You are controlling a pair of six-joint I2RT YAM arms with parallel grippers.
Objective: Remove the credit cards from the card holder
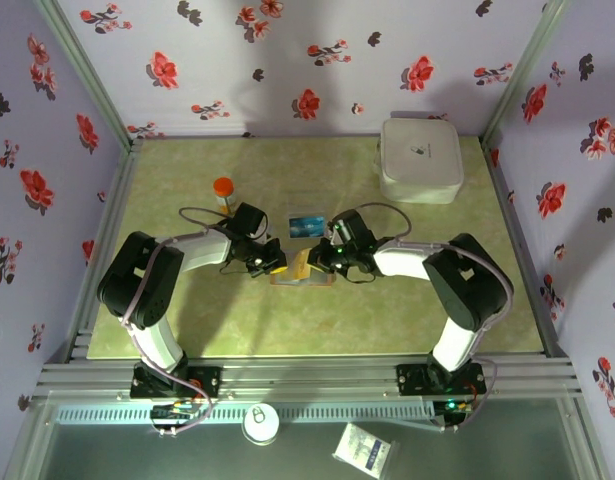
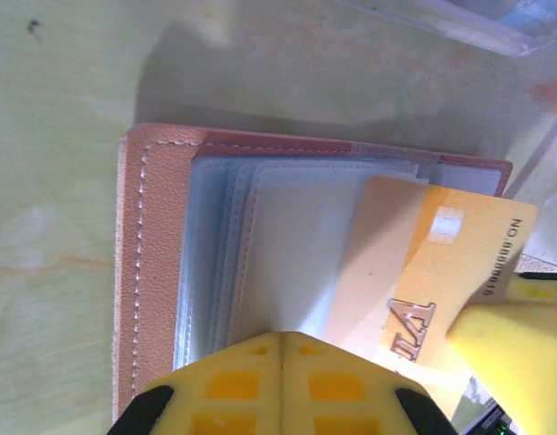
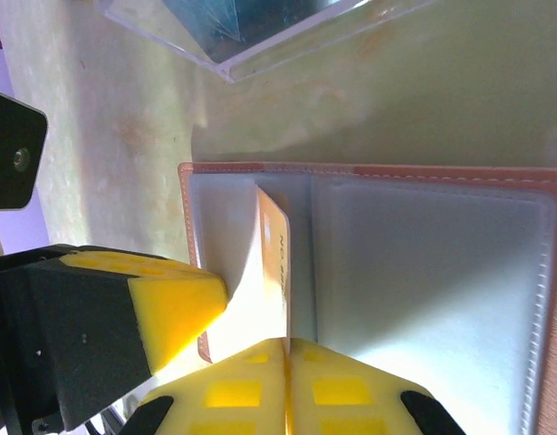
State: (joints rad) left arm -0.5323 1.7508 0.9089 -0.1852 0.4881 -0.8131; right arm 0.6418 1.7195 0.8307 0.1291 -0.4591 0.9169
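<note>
1. The yellow card (image 2: 423, 263) carries small dark print along one long edge: "NO", then a row of digits starting with zeros; the last digits are unclear.
2. The same card has large outlined letters, partly hidden, perhaps "VI".
3. The white box (image 1: 420, 158) bears a small dark mark, too small to read.

Yellowish-tan card (image 2: 441, 254) partly behind the left claw (image 2: 280, 353), card holder (image 3: 423, 272) cut off at the right wrist view's edge
</note>
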